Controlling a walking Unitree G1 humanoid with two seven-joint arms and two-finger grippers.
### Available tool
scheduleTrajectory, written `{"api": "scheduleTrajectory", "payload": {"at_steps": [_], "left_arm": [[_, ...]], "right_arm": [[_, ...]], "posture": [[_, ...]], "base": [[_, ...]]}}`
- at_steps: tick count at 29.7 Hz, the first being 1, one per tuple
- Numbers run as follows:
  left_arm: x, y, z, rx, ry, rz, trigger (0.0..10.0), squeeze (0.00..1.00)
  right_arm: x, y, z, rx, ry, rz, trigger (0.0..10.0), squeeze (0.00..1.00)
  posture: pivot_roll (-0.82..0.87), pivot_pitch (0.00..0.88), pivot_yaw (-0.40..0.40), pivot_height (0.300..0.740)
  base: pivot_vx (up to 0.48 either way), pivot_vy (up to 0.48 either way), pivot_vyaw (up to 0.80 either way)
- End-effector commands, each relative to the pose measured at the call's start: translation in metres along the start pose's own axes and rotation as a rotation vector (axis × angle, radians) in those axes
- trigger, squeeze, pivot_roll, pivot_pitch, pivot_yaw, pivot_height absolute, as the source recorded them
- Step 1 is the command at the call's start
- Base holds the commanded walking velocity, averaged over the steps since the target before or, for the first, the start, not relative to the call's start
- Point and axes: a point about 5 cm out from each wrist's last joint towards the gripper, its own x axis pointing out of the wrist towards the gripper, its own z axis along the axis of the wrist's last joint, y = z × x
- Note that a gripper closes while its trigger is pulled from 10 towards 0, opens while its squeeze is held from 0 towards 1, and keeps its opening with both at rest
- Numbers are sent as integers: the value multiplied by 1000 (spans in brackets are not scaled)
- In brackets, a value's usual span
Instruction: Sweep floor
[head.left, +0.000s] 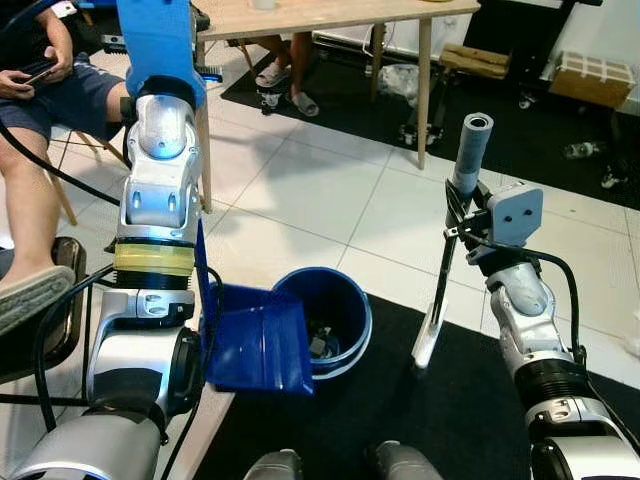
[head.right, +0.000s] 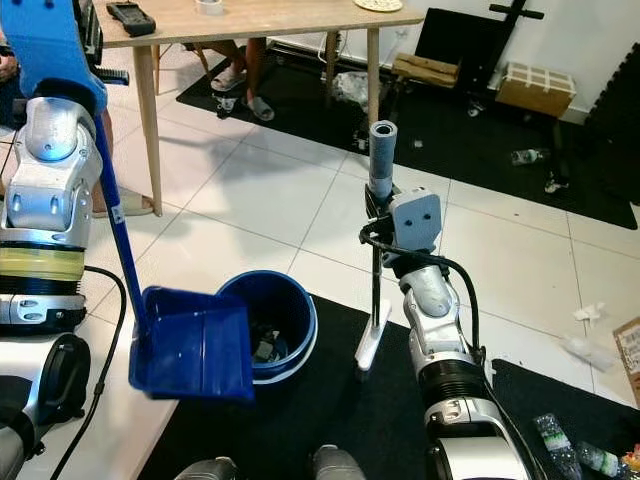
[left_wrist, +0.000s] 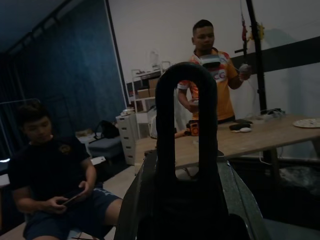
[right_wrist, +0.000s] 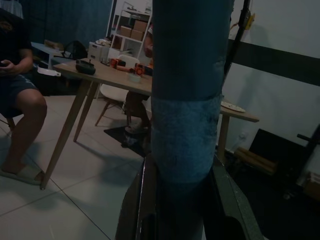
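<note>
My left pincer (left_wrist: 186, 150) sits high on the long blue handle of the dustpan (head.right: 195, 355), closed around the dark loop at the handle's top, which the left wrist view shows standing up between my fingers. The handle runs nearly straight down from that grip, leaning slightly inward, so the pan hangs well below the pincer and toward my midline. It is a deep blue scoop with a ridged floor and raised side walls, tilted with its lip against the rim of the blue bucket (head.right: 290, 310). The bucket stands just inward of the pan, at the edge of a black mat (head.right: 330, 400), with some scraps of litter already lying in its bottom. This is the relation the next move hangs on, I judge: the pan's mouth must stay over the bucket's opening, and my left arm is the one placed to tip it.

Further right, my right pincer (head.left: 462, 215) is clamped on the broom (head.left: 432, 335), on the lower part of its grey-blue grip. The shaft stands close to upright, dropping from the pincer down to a pale narrow head that rests on the mat, near the bucket but apart from it. The right wrist view shows the grip, wrapped and a little scuffed, held between my fingers.

Beyond, a wooden counter (head.right: 250, 20) stands on the white tiled floor (head.right: 260, 200), with a person seated on my left.
</note>
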Motion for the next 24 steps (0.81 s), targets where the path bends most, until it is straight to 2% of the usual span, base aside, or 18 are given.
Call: {"api": "scheduleTrajectory", "payload": {"at_steps": [1, 4, 14, 17, 24], "left_arm": [[1, 9, 1, -40, -4, 9, 10000, 0], [1, 8, 0, -85, 4, 2, 10000, 0], [3, 4, 0, -97, 2, -7, 10000, 0], [4, 5, 0, -101, 5, -7, 10000, 0], [4, 5, -1, -108, 9, -7, 10000, 0]], "right_arm": [[3, -5, 9, -11, -42, -14, 10000, 0], [3, -5, 9, -11, -44, -16, 10000, 0], [5, -8, 10, 13, -49, -34, 10000, 0], [5, -9, 10, 46, -46, -47, 10000, 0], [6, -10, 10, 46, -46, -50, 10000, 0]], "posture": [[39, 2, -33, 740], [40, 0, -33, 740], [37, 0, -32, 740], [36, 0, -32, 740], [37, 0, -32, 740]], "base": [[0, 0, 0], [0, 0, 0], [0, 0, 0], [0, 0, -800], [0, 0, -800]]}}
